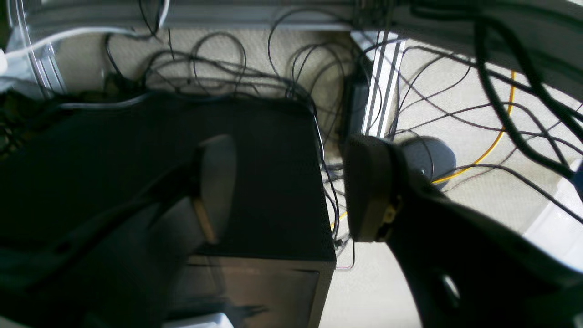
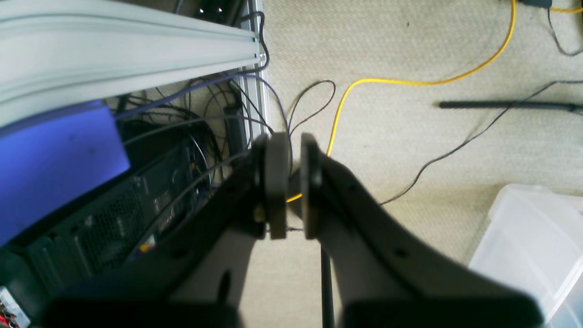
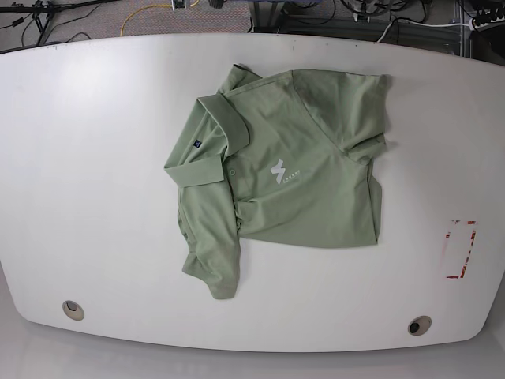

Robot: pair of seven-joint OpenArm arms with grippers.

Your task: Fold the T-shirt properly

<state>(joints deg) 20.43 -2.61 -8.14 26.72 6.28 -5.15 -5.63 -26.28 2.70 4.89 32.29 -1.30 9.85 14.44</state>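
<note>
T-shirt [image 3: 296,185]: lies on the white counter [image 3: 95,158], a little right of its middle in the base view, front side up with the white chest logo [image 3: 278,170] showing; collar [image 3: 217,130] toward the upper left, one sleeve [image 3: 211,264] reaching toward the near edge, the right part folded over on itself.
Left pincer [image 1: 291,187]: seen only by its own wrist camera, jaws standing well apart, nothing between them; below it a dark box [image 1: 255,173] and tangled cables [image 1: 227,73] on the floor.
Right pincer [image 2: 291,184]: jaws nearly together with only a slim gap, holding nothing; under it beige carpet, a yellow cable [image 2: 410,82] and a clear plastic bin [image 2: 533,246].
Shirt relative to pincers: neither pincer appears over the counter in the base view, and the shirt shows in neither wrist view; both hang off the counter above the floor, apart from the shirt.
</note>
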